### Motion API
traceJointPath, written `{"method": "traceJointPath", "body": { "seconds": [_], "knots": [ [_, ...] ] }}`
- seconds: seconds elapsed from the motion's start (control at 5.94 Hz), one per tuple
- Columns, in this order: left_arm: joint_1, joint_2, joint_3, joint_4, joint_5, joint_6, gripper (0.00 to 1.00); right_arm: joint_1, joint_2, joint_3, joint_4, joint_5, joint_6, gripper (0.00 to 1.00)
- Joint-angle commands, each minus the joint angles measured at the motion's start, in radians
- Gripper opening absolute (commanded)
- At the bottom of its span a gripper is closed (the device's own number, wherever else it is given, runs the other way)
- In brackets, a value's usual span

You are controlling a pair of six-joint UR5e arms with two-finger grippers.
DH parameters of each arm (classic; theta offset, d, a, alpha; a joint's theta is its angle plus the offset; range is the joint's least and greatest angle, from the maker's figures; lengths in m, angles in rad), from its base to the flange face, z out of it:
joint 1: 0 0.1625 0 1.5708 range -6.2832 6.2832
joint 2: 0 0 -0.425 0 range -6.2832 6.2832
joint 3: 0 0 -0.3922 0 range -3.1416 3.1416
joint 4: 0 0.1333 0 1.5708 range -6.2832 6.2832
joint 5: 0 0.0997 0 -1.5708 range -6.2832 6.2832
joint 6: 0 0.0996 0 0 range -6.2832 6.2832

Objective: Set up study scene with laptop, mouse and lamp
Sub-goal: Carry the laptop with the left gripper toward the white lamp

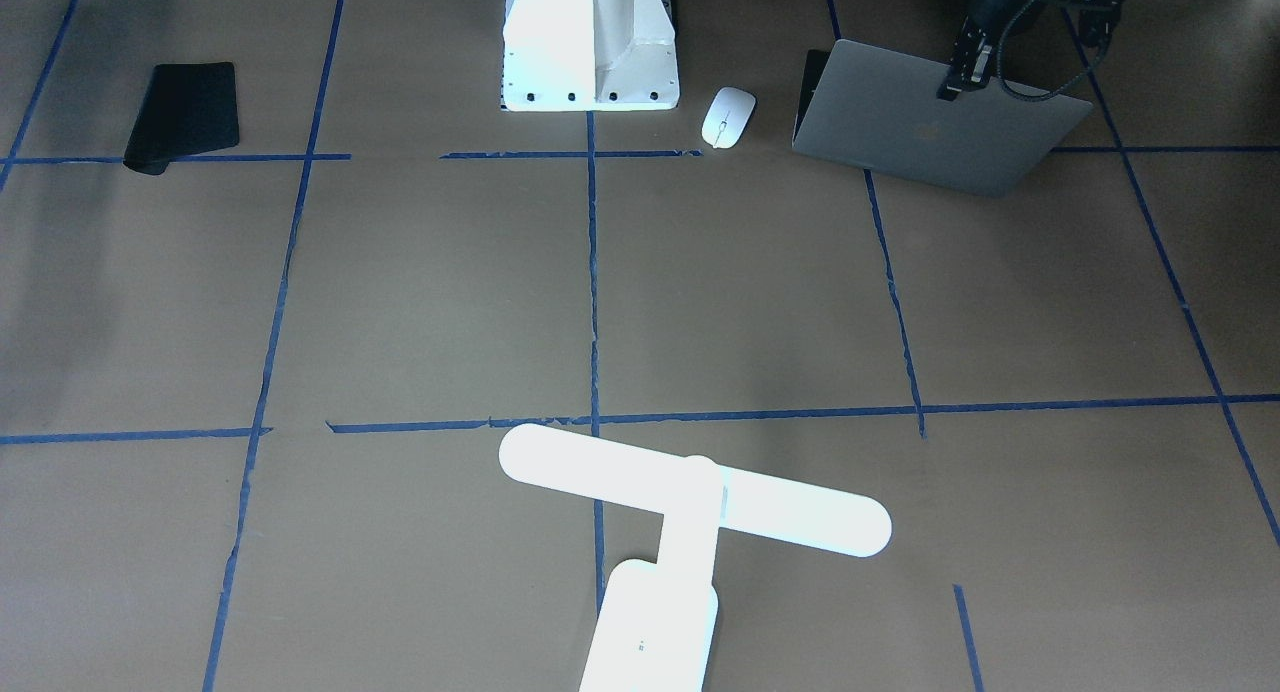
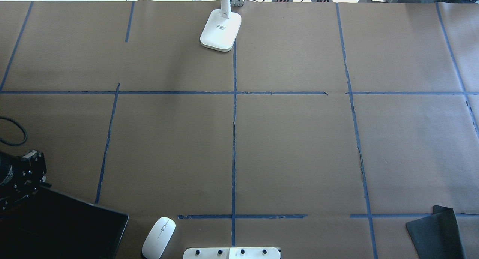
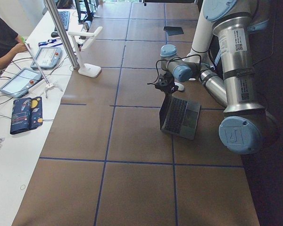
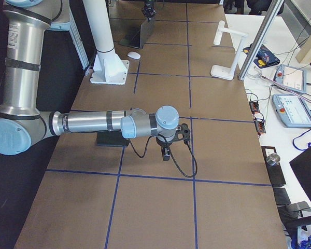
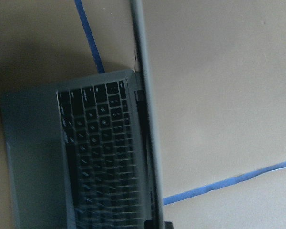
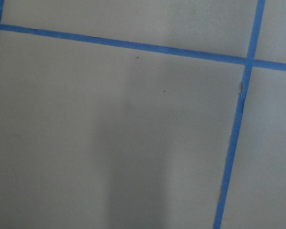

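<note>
- Laptop [image 1: 930, 122]: stands open on the table [image 1: 420, 292] at the near edge, on the robot's left side. Its screen is raised steeply and its outline sits askew to the blue tape grid.
- Left gripper [image 1: 960, 77]: directly above the laptop, at the top edge of the lid [image 5: 144, 109]. In the left wrist view this edge runs lengthwise through the frame, with the keyboard [image 5: 105, 157] on one side and bare table on the other. The jaws straddle the edge and appear pinched on it, so the lid is judged to be grasped.
- Governing relation: the lid's long edge lies across the line of closing of the jaws, and the hinge lies straight below. Any further swing of the screen would turn about that hinge line.
- Right gripper [image 4: 167, 151]: hovers over bare table, well apart from the laptop. It shows only in the exterior right view, so released or clenched cannot be told. The left arm is by far the nearer.
- Mouse [image 1: 728, 117]: just beside the laptop, between it and the pedestal [image 1: 590, 52], touching neither.
- Lamp [image 1: 690, 492]: upright at the far edge, near the centre line.
- Mouse pad [image 1: 185, 112]: near edge, on the robot's right side.
</note>
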Motion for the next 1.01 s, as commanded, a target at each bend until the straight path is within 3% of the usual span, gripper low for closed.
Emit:
{"method": "traceJointPath", "body": {
  "seconds": [0.0, 0.34, 0.67, 0.84],
  "knots": [
    [-0.095, -0.157, 0.031, 0.045, 0.001, 0.038, 0.00, -0.002, 0.008, -0.001, 0.001, 0.012, 0.000, 1.00],
    [-0.126, -0.516, 0.236, 0.183, 0.026, 0.052, 0.00, -0.002, 0.008, -0.001, 0.000, 0.014, -0.002, 1.00],
    [-0.129, -0.710, 0.391, 0.191, 0.050, 0.043, 0.00, -0.002, 0.010, -0.005, 0.000, 0.014, -0.002, 1.00],
    [-0.124, -0.857, 0.537, 0.192, 0.065, 0.008, 0.00, -0.002, 0.010, -0.005, 0.000, 0.014, -0.002, 1.00]
  ]
}}
